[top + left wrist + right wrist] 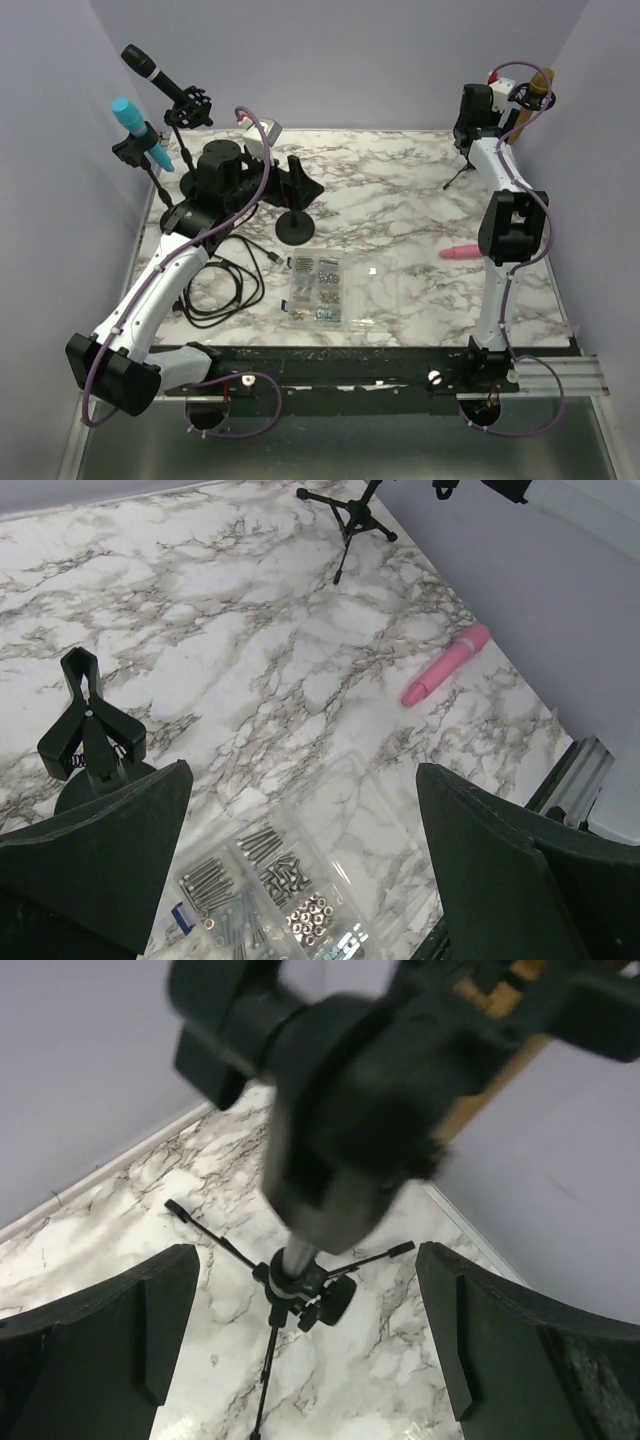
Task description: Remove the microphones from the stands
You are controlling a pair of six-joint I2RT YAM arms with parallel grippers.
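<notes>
Right wrist view: the right gripper (310,1360) has its fingers spread wide and nothing between them. It hangs close over the clip (340,1090) of the tripod stand (295,1285) in the far right corner of the table (400,200). The amber microphone (497,1088) sits in that clip, angled up toward the wall, so by my reading the removal has not begun: the grasp, the pull free and the set-down all remain.

The left gripper (310,870) is spread too and holds nothing. It hovers over the table's middle above a clear box of screws (270,880), beside an empty clip stand (90,720). A pink microphone (447,665) lies loose near the right edge. A black microphone (150,68) and a cyan microphone (135,125) stand clipped at the far left corner.

The clip is a dark blur close to the lens, the amber microphone shows only as slivers, and whether either finger touches anything cannot be told.
</notes>
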